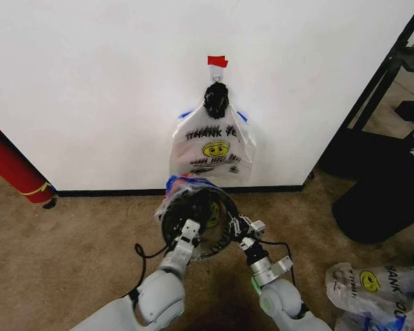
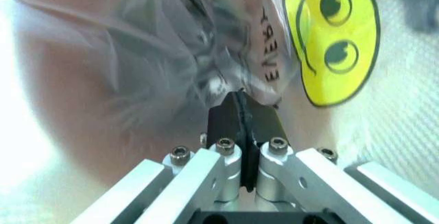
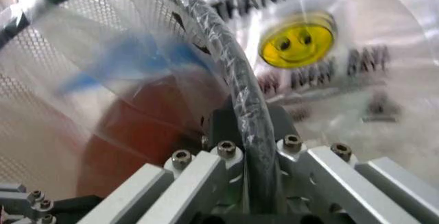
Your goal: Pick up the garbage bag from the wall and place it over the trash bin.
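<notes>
Trash bin: the black mesh trash bin (image 1: 196, 222) is seen at lower centre of the head view, held tipped just in front of the wall (image 1: 90, 83); a red base is seen through the mesh in the right wrist view (image 3: 137, 126).
Bin contents: a garbage bag (image 1: 183, 189) of thin clear plastic is draped over the rim and down inside; its blue handle strip and yellow smiley are seen within the ring.
Left claw: the left claw (image 1: 189, 232) is placed inside the bin's opening; in the left wrist view (image 2: 241, 106) the black fingers (image 2: 223, 121) are pressed together, pinching the bag film.
Right claw: the right claw (image 1: 239, 230) is placed at the lower right of the rim; in the right wrist view (image 3: 248, 126) the plastic-wrapped rim wire is clamped between its fingers.
Wall: a second printed bag (image 1: 212, 146) is hung from a hook under a piece of red tape (image 1: 217, 61), above the bin.
Floor, lower right: more printed bags (image 1: 372, 286) are lying loose.
Far left: a red cylinder (image 1: 14, 169) is leaned at the wall.
</notes>
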